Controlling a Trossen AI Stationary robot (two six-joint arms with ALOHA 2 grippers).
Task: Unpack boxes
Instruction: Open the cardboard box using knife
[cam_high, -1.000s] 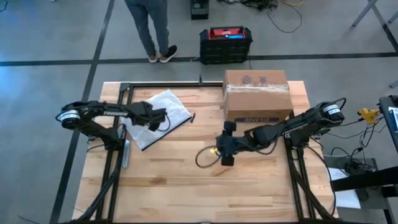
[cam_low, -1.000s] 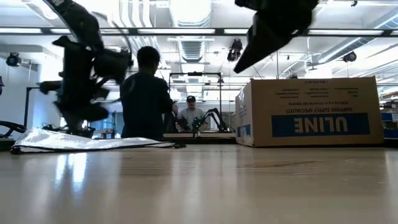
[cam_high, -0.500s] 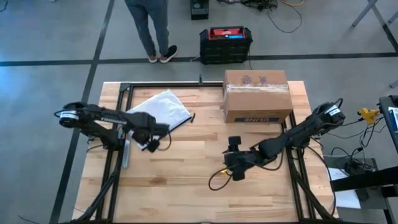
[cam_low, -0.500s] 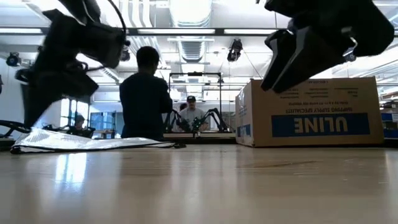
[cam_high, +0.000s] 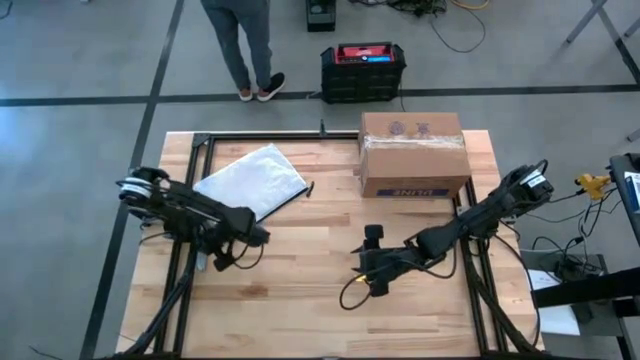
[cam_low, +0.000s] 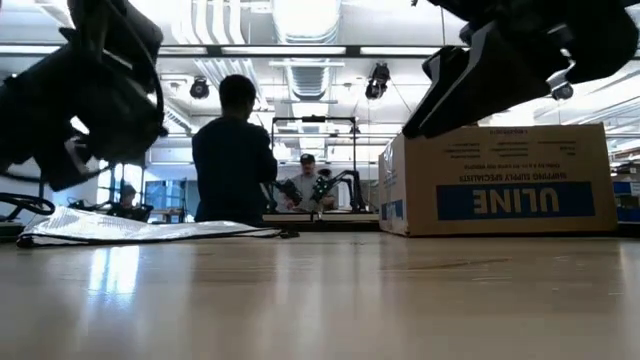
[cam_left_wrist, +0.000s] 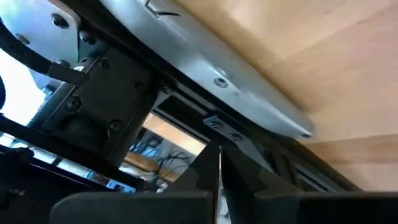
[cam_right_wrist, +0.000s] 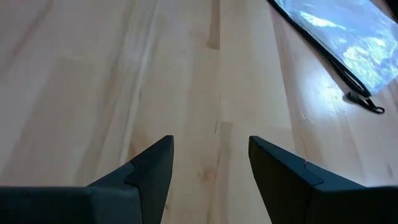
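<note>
Box (cam_high: 414, 152): brown cardboard, at the table's far edge toward the right side, flaps closed and taped; in the low view (cam_low: 500, 180) its side shows a blue ULINE band, printed upside down.
Box contact: neither gripper touches it; both are well apart from it.
Right gripper (cam_high: 368, 262): over bare wood in the middle of the table, nearer the front than the box and to its left; fingers spread apart, nothing between them.
Right wrist view: the two dark fingers (cam_right_wrist: 149, 167) stand apart over plain boards (cam_right_wrist: 93, 81), with the bag's edge (cam_right_wrist: 339, 37) farther off.
Right arm: reaches in from the table's right edge, passing in front of the box.
Left gripper (cam_high: 228, 252): near the table's left side, well left of the box and nearer the front; fingers pressed together, empty.
Left wrist view: the closed fingers (cam_left_wrist: 211, 171) point at a metal plate (cam_left_wrist: 205, 68) and dark frame parts.
Bag (cam_high: 252, 180): clear plastic, flat on the table left of the box, just beyond the left gripper, not touched by it.
Table (cam_high: 300, 320): light wood planks with a black frame along the far edge.
Case (cam_high: 362, 70): black and red, on the floor beyond the table, behind the box.
Person (cam_high: 245, 45): stands on the floor beyond the table, left of the case; seen from behind in the low view (cam_low: 232, 155).
</note>
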